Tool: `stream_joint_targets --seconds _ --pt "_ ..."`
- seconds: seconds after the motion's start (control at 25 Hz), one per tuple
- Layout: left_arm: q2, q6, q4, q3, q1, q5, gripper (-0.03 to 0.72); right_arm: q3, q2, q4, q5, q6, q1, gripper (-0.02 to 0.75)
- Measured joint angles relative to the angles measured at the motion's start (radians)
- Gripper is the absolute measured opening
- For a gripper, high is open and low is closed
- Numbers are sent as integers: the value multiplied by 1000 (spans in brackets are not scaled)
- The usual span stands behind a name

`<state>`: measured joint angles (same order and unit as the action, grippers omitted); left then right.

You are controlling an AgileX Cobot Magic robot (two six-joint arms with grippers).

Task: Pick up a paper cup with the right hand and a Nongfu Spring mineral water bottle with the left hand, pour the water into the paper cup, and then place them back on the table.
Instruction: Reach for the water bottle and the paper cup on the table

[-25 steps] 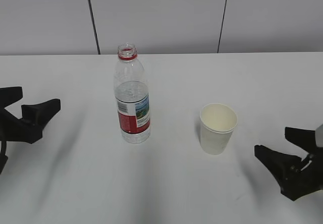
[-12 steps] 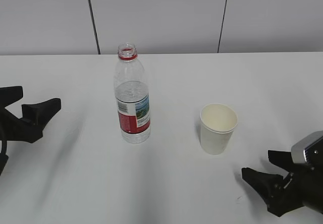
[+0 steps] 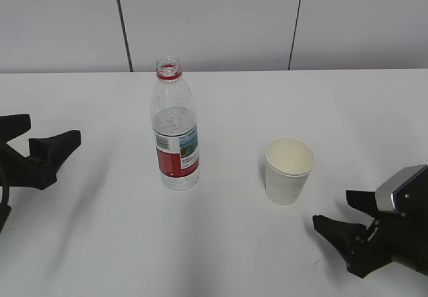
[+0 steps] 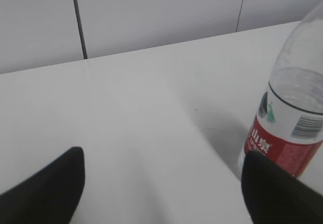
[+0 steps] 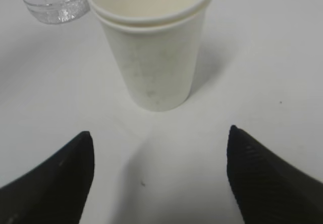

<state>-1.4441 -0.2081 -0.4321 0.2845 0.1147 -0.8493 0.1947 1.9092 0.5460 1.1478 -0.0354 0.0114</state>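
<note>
- Nearest to me, my right hand (image 3: pixel 341 218) sits low at the front right of the table (image 3: pixel 221 243), its two black fingers spread wide and holding nothing.
- In the right wrist view the paper cup (image 5: pixel 151 42) stands straight ahead, centred between the two fingertips (image 5: pixel 65 173) but beyond them, so the jaws are lined up on it and not yet around it.
- I judge the cup pick-up to be at the approach stage: no contact, and the cup stands upright on its base.
- The cup looks empty in the exterior view; I see only its cream interior, so no pouring is done.
- Further back and to the left, the Nongfu Spring mineral water bottle (image 3: pixel 175 126) stands upright on the table, uncapped, with the water (image 3: pixel 174 120) filling it to about the top of the label.
- My left hand (image 3: pixel 43 143) hangs at the far left edge, well apart from the bottle, fingers wide open and empty.
- In the left wrist view the bottle sits off to the right, not between the fingers, so that arm needs aligning before it can grasp.
- Left to do, as I judge it: both grasps, the lift, the pour, and setting both back down.
</note>
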Motion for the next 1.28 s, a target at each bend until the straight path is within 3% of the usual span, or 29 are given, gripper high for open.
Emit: stream_joint_targets --seconds 1.28 --pt "0 -4 -1 0 0 0 568 234 155 146 1 16 0 603"
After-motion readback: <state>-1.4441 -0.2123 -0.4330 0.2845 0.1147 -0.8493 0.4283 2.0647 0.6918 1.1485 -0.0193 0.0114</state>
